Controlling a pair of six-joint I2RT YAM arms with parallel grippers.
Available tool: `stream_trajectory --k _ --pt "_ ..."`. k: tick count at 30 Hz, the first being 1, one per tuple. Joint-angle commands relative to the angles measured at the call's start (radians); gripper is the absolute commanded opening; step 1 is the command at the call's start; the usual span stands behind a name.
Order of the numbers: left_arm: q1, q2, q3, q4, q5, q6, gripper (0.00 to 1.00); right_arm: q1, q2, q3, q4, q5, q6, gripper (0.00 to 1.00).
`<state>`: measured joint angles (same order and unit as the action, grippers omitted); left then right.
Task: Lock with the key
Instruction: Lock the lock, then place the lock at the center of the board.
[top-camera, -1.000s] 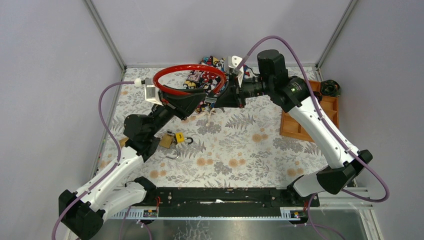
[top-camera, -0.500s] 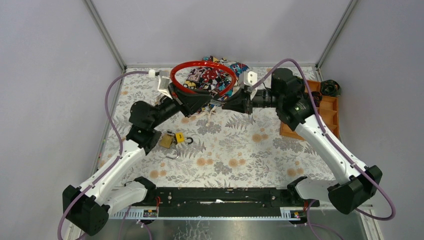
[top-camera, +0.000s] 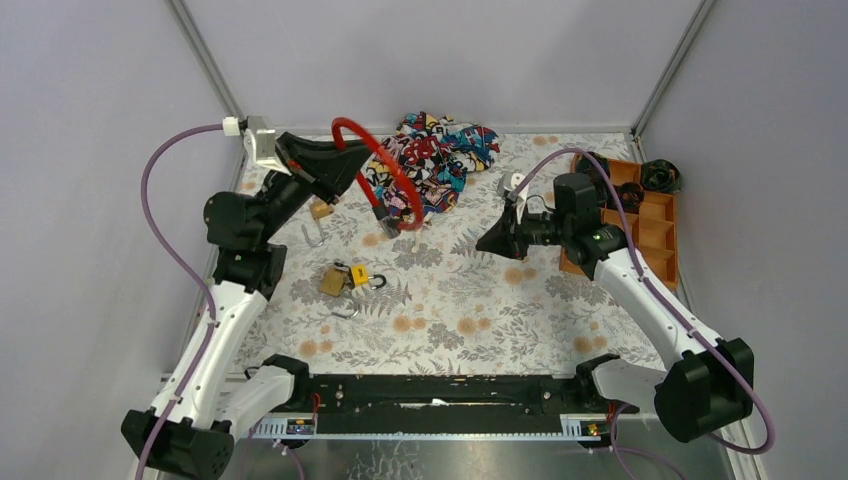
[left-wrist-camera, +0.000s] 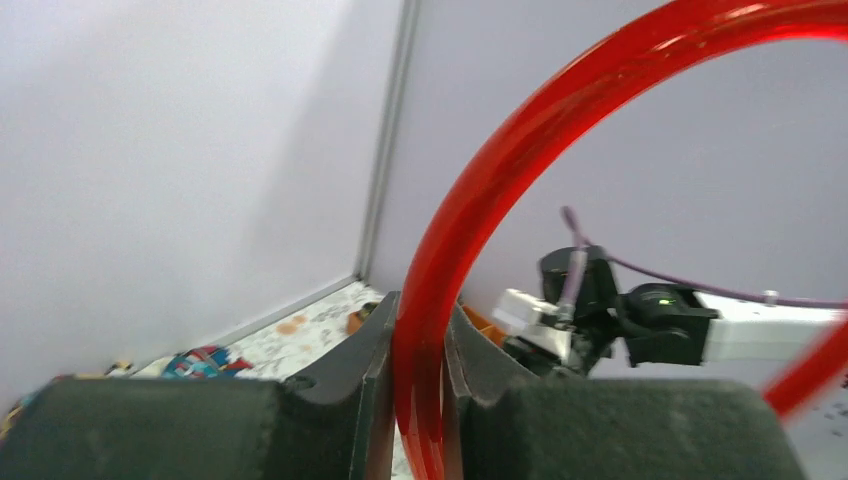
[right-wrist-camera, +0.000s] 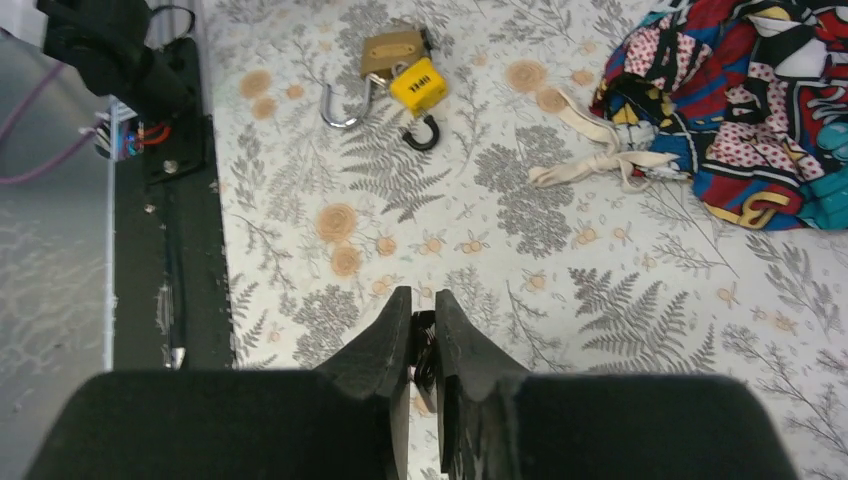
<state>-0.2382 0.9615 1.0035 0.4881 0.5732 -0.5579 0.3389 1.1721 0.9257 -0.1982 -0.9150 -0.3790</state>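
Yellow padlock (right-wrist-camera: 418, 84): black lettering, unreadable.

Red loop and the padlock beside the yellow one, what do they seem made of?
The red loop looks like glossy plastic or vinyl coating, from its streaked highlights. The padlock looks like brass-toned metal, with a dull gold sheen.
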Motion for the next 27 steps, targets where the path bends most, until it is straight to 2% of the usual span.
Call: stream_trajectory --k 1,4,8,9,12,15,17,19,22,27 --pt "-0.004 -0.028 -0.027 0.142 0.005 -0.092 0.00 0.006 -0.023 0.036 0.101 -0.088 0.121 0.00" --pt "-0.004 -0.031 -0.044 0.120 -0.008 -0.072 0.00 0.006 -0.038 0.051 0.057 -0.035 0.117 0.00" --pt "-0.009 -0.039 -0.074 0.063 0.009 0.090 0.00 0.003 0.015 0.099 -0.104 0.124 0.139 0.00" --pt "-0.016 -0.034 -0.080 -0.005 0.004 0.137 0.00 0.003 0.039 0.101 -0.125 0.147 0.187 0.00" --pt "-0.083 0.010 -0.064 -0.352 -0.061 0.265 0.00 0.002 0.102 0.076 -0.192 0.279 0.318 0.00" --pt "-0.197 0.014 -0.142 -0.503 -0.178 0.316 0.00 0.002 0.156 0.029 -0.248 0.479 0.433 0.00" --pt "-0.293 0.036 -0.188 -0.549 -0.260 0.278 0.00 0.000 0.194 0.023 -0.267 0.519 0.479 0.00" --pt "-0.356 0.087 -0.215 -0.551 -0.277 0.192 0.00 -0.001 0.227 0.028 -0.270 0.544 0.517 0.00" --pt "-0.420 0.173 -0.275 -0.450 -0.308 0.018 0.00 -0.006 0.267 0.034 -0.283 0.609 0.542 0.00" --pt "-0.553 0.345 -0.297 -0.241 -0.388 -0.136 0.00 -0.042 0.293 0.015 -0.302 0.680 0.562 0.00"
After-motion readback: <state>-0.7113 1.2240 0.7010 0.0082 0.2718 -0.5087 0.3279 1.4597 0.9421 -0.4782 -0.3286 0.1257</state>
